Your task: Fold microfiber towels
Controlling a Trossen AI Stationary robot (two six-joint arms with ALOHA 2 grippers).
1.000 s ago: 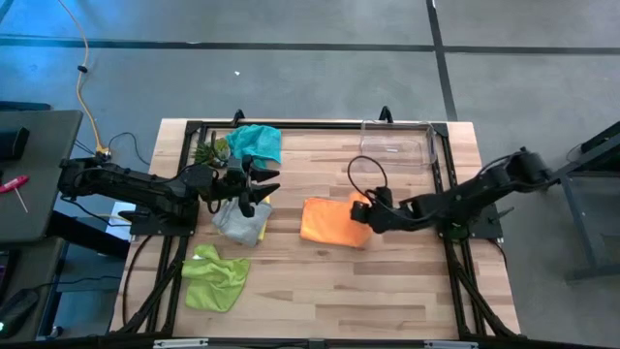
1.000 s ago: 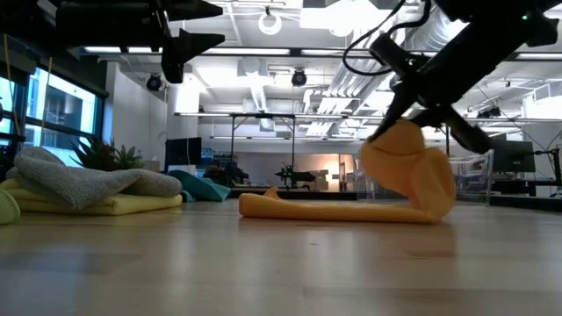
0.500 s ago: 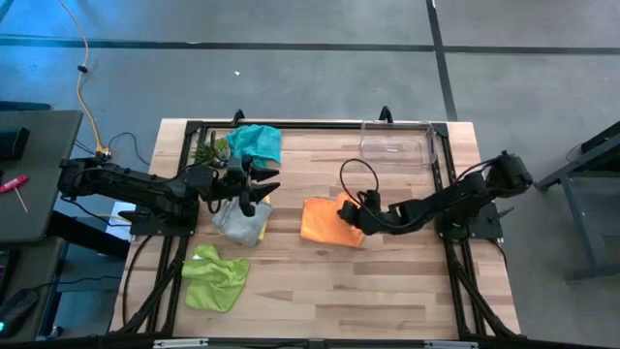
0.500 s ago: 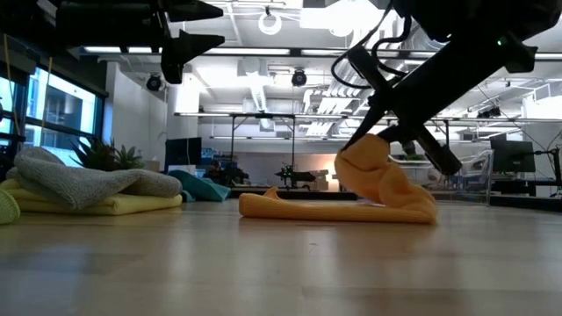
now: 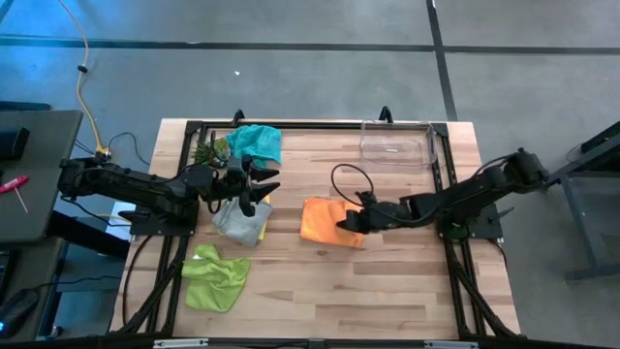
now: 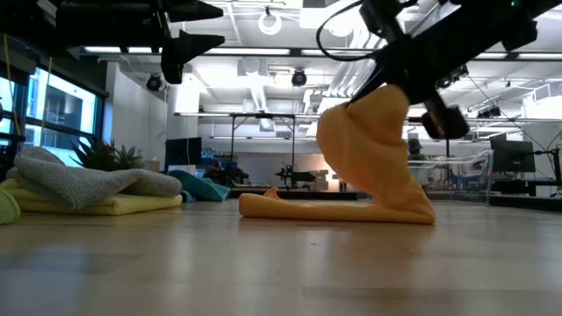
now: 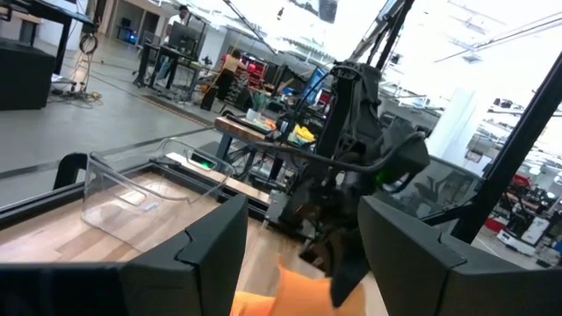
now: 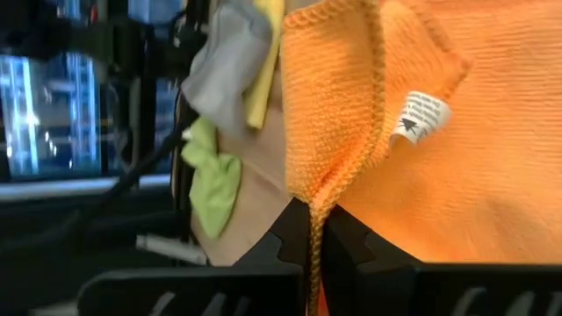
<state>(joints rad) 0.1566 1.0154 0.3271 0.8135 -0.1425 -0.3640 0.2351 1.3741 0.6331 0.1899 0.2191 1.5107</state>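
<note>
The orange towel [image 5: 320, 219] lies mid-table, its right part raised in an arch [image 6: 367, 149] with my right gripper [image 5: 346, 224] shut on it. Over at the left, a grey towel [image 5: 232, 215] sits on a yellow one [image 6: 105, 206]. My left gripper [image 5: 265, 185] hangs open above them, holding nothing. A teal towel [image 5: 258, 142] rests at the far edge and a lime green towel [image 5: 215, 276] lies crumpled near the front left. My right gripper pinches the orange towel's hemmed edge [image 8: 313, 204] between its two fingers [image 8: 285, 247], close to the white label [image 8: 420, 115]. It comes from the table's right, slanting down. The held part stands up in an arch; the left part [image 6: 299, 208] lies flat on the table.
A clear plastic bin [image 5: 395, 145] stands at the far right, and a small green spiky plant [image 5: 207, 151] beside the teal towel. A black frame [image 5: 194, 126] runs round the table's edges. Bare wood [image 5: 368, 281] lies between the orange towel and the near edge.
My right gripper has gone toward the table's left and up, tipping as it went. It has drawn the orange towel's right edge up and over the flat part, so the fold stands taller and farther left than before.
</note>
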